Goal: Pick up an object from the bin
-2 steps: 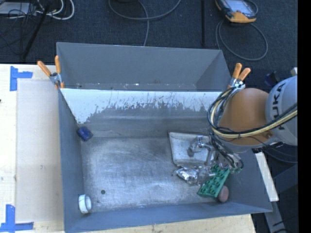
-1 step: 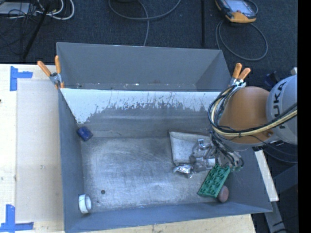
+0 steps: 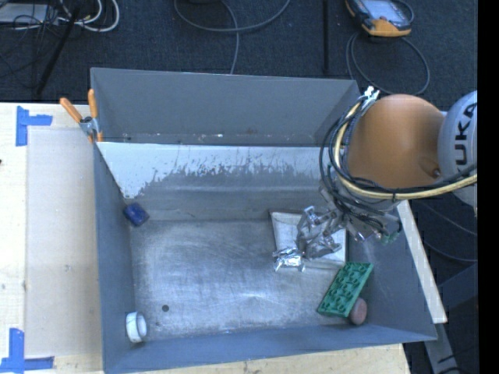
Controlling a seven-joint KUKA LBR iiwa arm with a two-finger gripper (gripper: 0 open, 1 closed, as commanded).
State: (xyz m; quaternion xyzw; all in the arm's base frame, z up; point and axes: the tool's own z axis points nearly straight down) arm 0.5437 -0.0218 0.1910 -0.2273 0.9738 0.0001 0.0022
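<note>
My gripper (image 3: 313, 234) hangs low in the right part of the bin, under the orange cover on the wrist. It is over a flat white packet (image 3: 285, 226) that lies on the bin floor, and its metal parts hide much of that packet. A green studded block (image 3: 345, 289) lies just to the lower right of the gripper, apart from it. A small pinkish round thing (image 3: 358, 311) rests against the block's lower end.
A small blue thing (image 3: 136, 214) lies at the far left, by the foot of the back wall. A white round cap (image 3: 136, 326) sits in the front left corner. The arm and its cables crowd the bin's right side.
</note>
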